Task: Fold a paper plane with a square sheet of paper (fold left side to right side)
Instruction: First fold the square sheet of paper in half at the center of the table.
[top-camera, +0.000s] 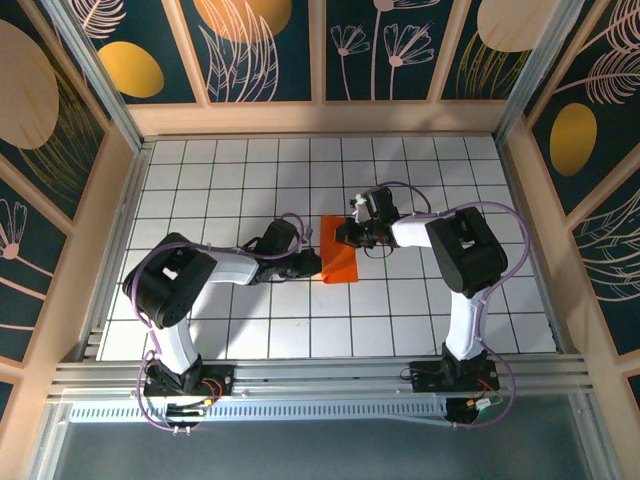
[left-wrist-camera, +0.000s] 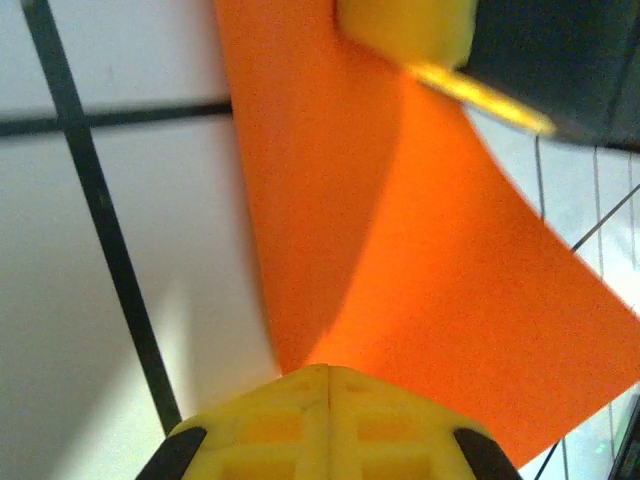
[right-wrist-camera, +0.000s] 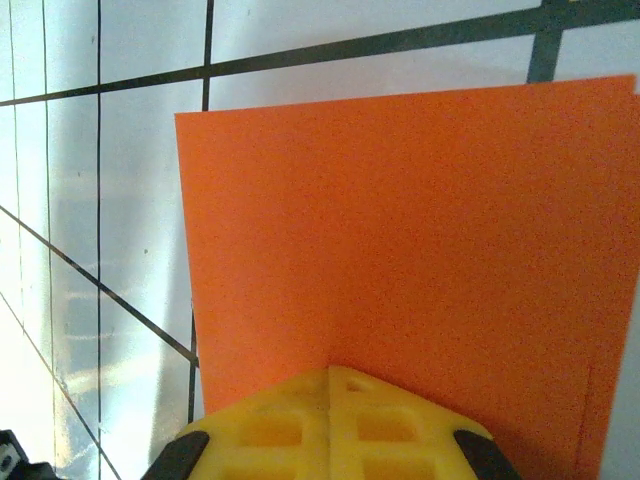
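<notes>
The paper (top-camera: 338, 262) is plain bright orange. The table (top-camera: 250, 170) is white, ruled with a black grid. The walls (top-camera: 270, 50) are dark teal with gold and tan discs and pale line-drawn plants, framed in light wood. The arms (top-camera: 230, 268) are white and black, and the fingers (left-wrist-camera: 330, 420) yellow.

Tight gap between left hand (top-camera: 314, 264) and right hand (top-camera: 345, 236) at sheet (top-camera: 341, 264); grid table (top-camera: 250, 340) elsewhere open to wooden walls (top-camera: 120, 200).

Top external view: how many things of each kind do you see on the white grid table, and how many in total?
Orange paper sheet: 1
Robot arms: 2 (left arm, right arm)
Total: 3
</notes>
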